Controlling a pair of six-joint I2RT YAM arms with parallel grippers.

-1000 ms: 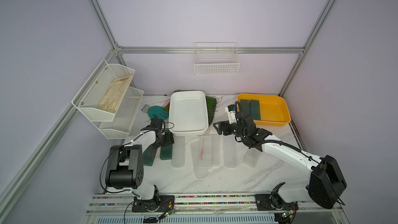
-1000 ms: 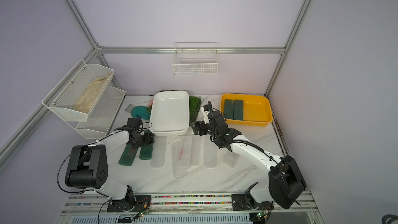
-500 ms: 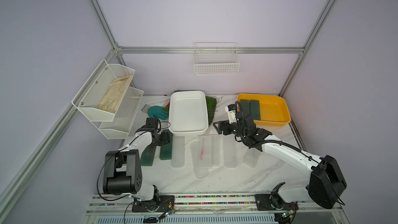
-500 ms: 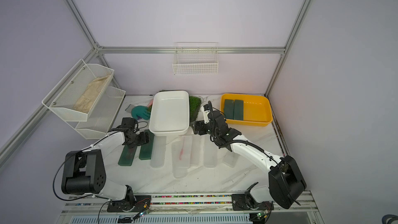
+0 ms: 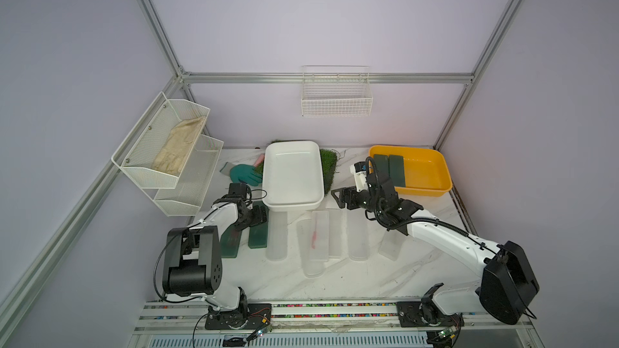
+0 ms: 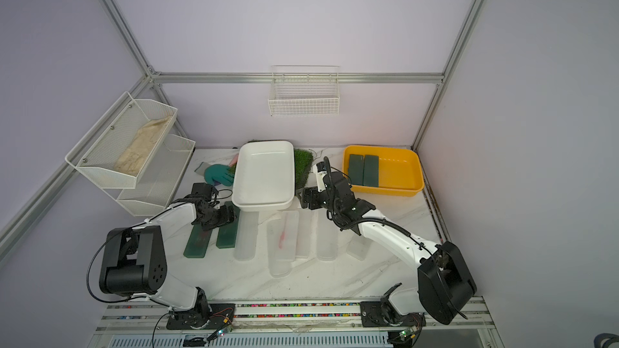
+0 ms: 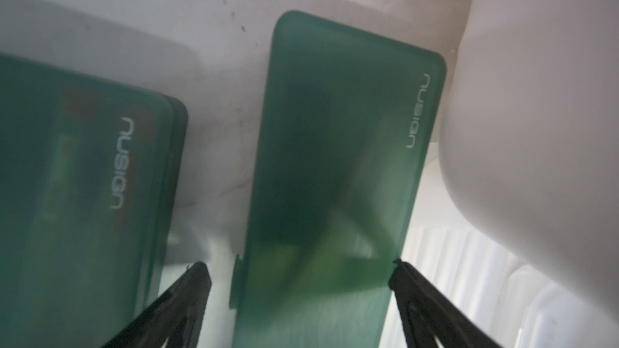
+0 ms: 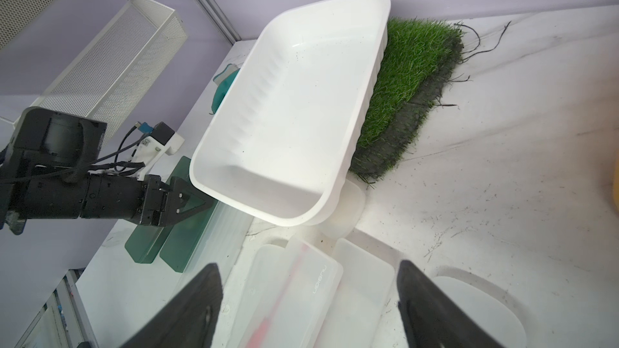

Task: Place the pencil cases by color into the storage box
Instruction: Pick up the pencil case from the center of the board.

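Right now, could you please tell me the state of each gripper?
Left gripper: open, straddling a dark green case, not clamped.
Right gripper: open, empty, above the frosted cases.

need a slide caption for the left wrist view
Open left end effector straddling a dark green nusign pencil case, second green case beside it, white storage box close by.

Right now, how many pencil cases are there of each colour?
Dark green flat rectangular plastic pencil cases: 4 (2 in the yellow plastic tub, 2 on the white marble table)
Frosted white translucent oblong plastic pencil cases: 7, all on the table
Total: 11
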